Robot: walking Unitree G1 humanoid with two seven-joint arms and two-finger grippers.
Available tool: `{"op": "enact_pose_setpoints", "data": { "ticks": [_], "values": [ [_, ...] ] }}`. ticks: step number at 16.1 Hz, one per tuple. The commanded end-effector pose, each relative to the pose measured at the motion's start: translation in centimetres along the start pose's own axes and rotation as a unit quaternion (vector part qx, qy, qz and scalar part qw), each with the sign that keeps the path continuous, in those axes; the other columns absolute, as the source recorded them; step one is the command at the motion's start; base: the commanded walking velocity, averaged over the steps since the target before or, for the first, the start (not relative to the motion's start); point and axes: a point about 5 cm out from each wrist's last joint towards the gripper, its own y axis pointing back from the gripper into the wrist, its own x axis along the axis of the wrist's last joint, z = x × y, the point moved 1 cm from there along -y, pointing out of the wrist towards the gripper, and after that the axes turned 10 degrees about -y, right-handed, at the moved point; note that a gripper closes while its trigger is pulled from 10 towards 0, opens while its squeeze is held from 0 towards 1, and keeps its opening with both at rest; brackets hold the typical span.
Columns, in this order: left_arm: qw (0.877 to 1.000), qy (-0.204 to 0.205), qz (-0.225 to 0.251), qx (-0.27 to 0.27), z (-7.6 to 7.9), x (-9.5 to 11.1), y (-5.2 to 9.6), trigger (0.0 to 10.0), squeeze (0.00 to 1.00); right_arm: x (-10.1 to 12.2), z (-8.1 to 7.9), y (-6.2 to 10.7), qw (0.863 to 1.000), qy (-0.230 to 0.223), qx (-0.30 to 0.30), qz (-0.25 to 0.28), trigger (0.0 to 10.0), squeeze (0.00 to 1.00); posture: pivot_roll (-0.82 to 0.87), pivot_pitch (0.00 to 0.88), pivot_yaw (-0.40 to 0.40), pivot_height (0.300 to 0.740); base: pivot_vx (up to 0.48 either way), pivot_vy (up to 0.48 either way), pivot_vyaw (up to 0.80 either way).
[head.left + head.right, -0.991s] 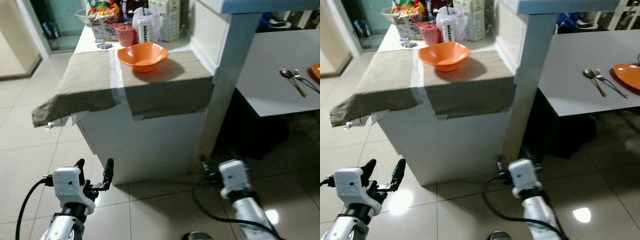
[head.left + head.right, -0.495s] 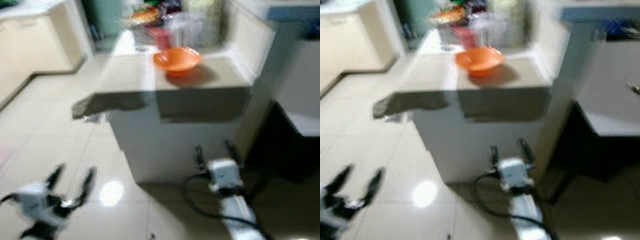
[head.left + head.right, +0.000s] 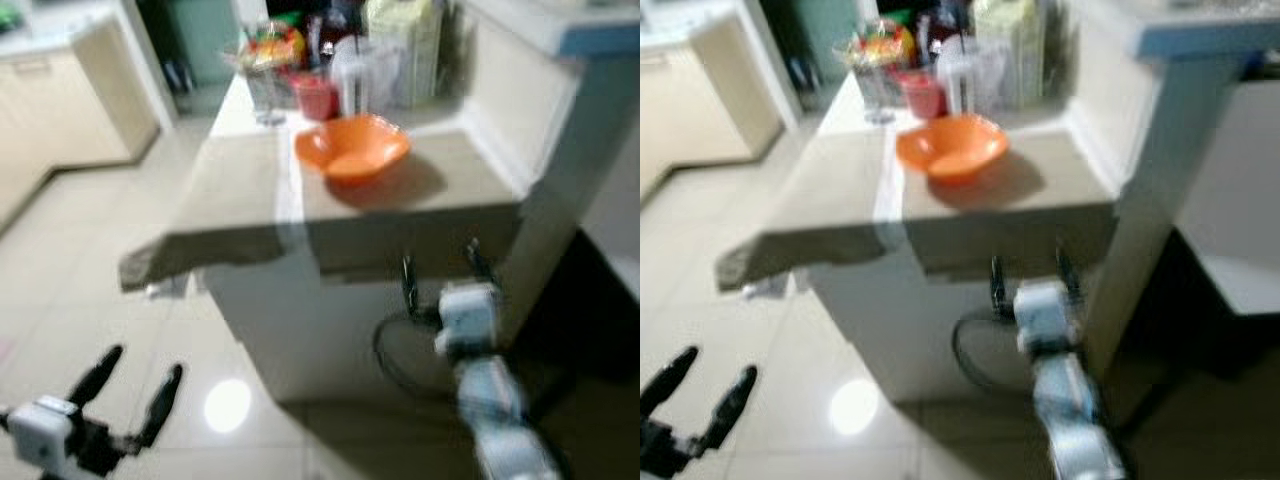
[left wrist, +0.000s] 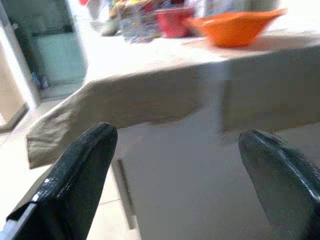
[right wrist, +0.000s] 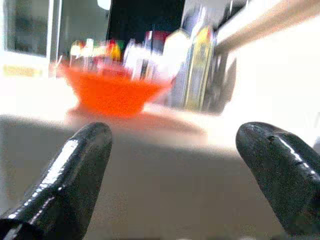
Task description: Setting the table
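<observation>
An orange bowl (image 3: 352, 150) rests on a beige cloth (image 3: 240, 195) that covers a white counter and hangs over its front edge. My right gripper (image 3: 440, 275) is open and held up just before the counter's front edge, below the bowl; in the right wrist view the bowl (image 5: 112, 92) lies ahead to the left, beyond the left finger's tip. My left gripper (image 3: 143, 362) is open, at counter-top height over the tiled floor to the counter's left. In the left wrist view the bowl (image 4: 235, 27) sits far ahead on the cloth.
A red cup (image 3: 316, 95), a clear plastic bag, cartons (image 3: 405, 45) and a basket of packets (image 3: 265, 50) crowd the counter's back. A white pillar with a blue top (image 3: 580, 150) stands at the right. Pale cabinets (image 3: 70, 110) line the left, with tiled floor (image 3: 90, 300) between.
The camera has moved closer to the counter and the picture stays blurred. My right gripper has risen to the counter's front edge. My left gripper has risen to counter-top height and stays open.
</observation>
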Motion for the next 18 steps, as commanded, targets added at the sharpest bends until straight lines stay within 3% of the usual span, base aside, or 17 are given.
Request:
{"op": "enact_pose_setpoints", "data": {
  "ticks": [1,3,4,5,9,18],
  "values": [
    [0.998,-0.009,0.041,-0.038,2.3,2.5,-8.1,10.0,0.0,2.1,2.2,-1.2,0.999,-0.005,-0.028,0.025,10.0,0.05,-0.18,0.0,0.125,0.736,0.48,0.0,0.0],
    [0.995,-0.024,0.073,-0.065,4.9,6.3,-13.7,10.0,0.0,3.4,2.5,-2.0,0.999,0.002,-0.028,0.032,10.0,0.03,-0.18,0.0,0.13,0.736,0.48,0.0,0.0],
    [0.993,-0.03,0.089,-0.074,5.5,7.4,-14.1,10.0,0.0,4.1,2.4,-2.9,0.999,0.0,-0.028,0.035,10.0,0.0,-0.18,0.0,0.132,0.736,0.48,0.0,0.0],
    [0.992,-0.038,0.104,-0.064,5.3,8.0,-13.9,10.0,0.0,5.3,1.7,-4.3,0.999,-0.007,-0.01,0.046,10.0,0.0,-0.18,0.0,0.136,0.736,0.48,0.0,0.0],
    [0.992,-0.041,0.107,-0.056,5.1,8.9,-13.9,10.0,0.0,8.2,1.5,-6.4,0.998,-0.012,0.017,0.066,10.0,0.0,-0.18,0.0,0.135,0.736,0.0,0.0,0.0],
    [0.995,-0.034,0.079,-0.049,5.4,9.3,-14.6,10.0,0.0,7.6,2.1,-7.3,0.999,0.013,0.044,0.015,10.0,0.0,-0.18,0.0,0.123,0.736,0.0,0.0,0.0]
  ]
}}
